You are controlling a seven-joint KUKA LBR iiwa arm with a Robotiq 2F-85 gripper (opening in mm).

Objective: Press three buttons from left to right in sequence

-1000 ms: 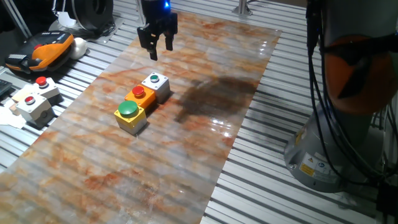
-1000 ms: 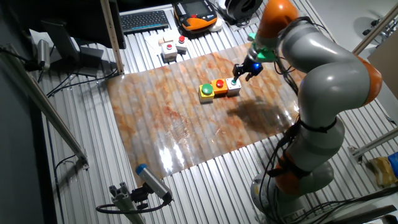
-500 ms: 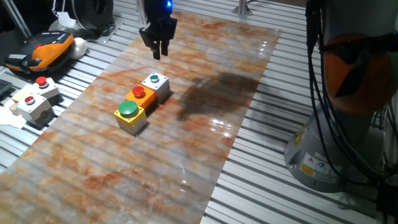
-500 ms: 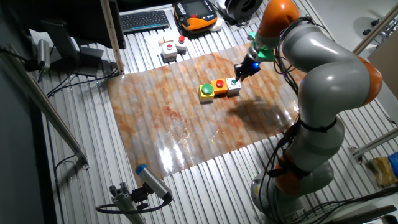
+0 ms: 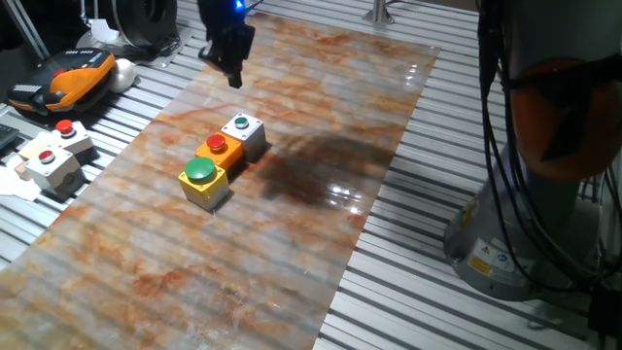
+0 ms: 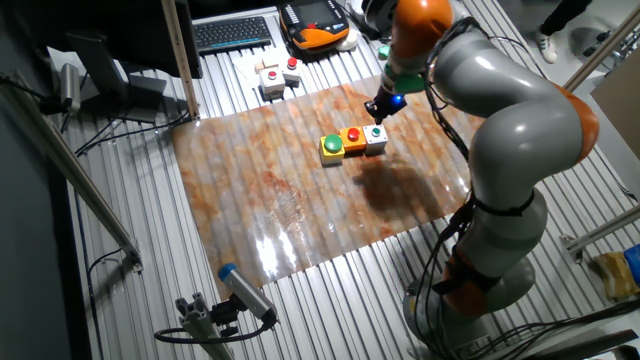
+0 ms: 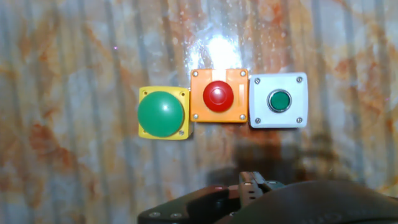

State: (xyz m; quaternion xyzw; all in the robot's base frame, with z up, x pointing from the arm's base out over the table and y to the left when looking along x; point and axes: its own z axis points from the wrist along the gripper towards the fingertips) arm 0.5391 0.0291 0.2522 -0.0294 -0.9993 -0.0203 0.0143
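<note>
Three buttons stand in a row on the marbled mat (image 5: 292, 243): a yellow box with a green cap (image 5: 201, 173) (image 6: 332, 146) (image 7: 162, 112), an orange box with a red cap (image 5: 218, 146) (image 6: 352, 137) (image 7: 218, 96), and a grey-white box with a small dark-green cap (image 5: 242, 126) (image 6: 376, 133) (image 7: 279, 101). My gripper (image 5: 233, 80) (image 6: 372, 110) (image 7: 254, 180) hangs in the air high above the row, apart from all three. Its fingertips come together in a single point with nothing held. The hand view looks down on the whole row.
Two pale beige boxes with red caps (image 5: 49, 160) (image 6: 270, 78) sit off the mat on the ribbed table. An orange-black pendant (image 5: 73, 78) (image 6: 315, 20) and a keyboard (image 6: 235, 33) lie at the back. The arm's base (image 5: 525, 224) stands beside the mat.
The fingers were apart a second ago and have come together. The gripper has drifted left and away from the grey-white box, staying above the mat.
</note>
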